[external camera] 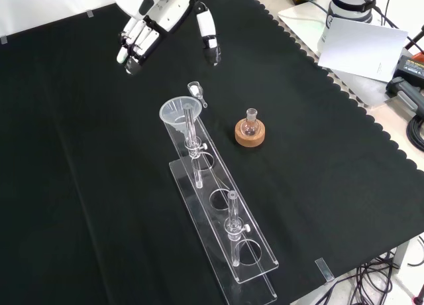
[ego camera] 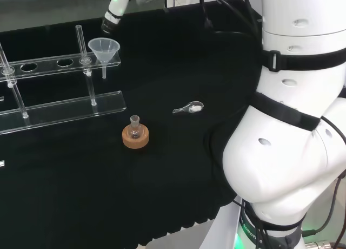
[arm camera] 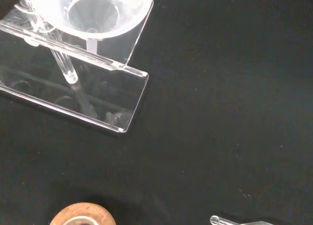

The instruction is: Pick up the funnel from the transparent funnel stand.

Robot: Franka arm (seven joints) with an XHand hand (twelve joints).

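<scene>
The stand (external camera: 222,242) runs from the front view's near edge up to the funnel (external camera: 179,113) seated in its far end; the hand (external camera: 142,26), fingers (external camera: 207,33) released, at eleven o'clock, should descend and pinch the rim.

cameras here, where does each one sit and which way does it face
Head view: behind and above the arm's base, looking over its white links at the clear plastic funnel in the transparent funnel stand.
Front view: across the bench, looking down; the black and white hand enters from the top, open.
Wrist view: at the wrist, looking down on the funnel.
All share funnel, stand and the small glass flask on its cork ring.
</scene>
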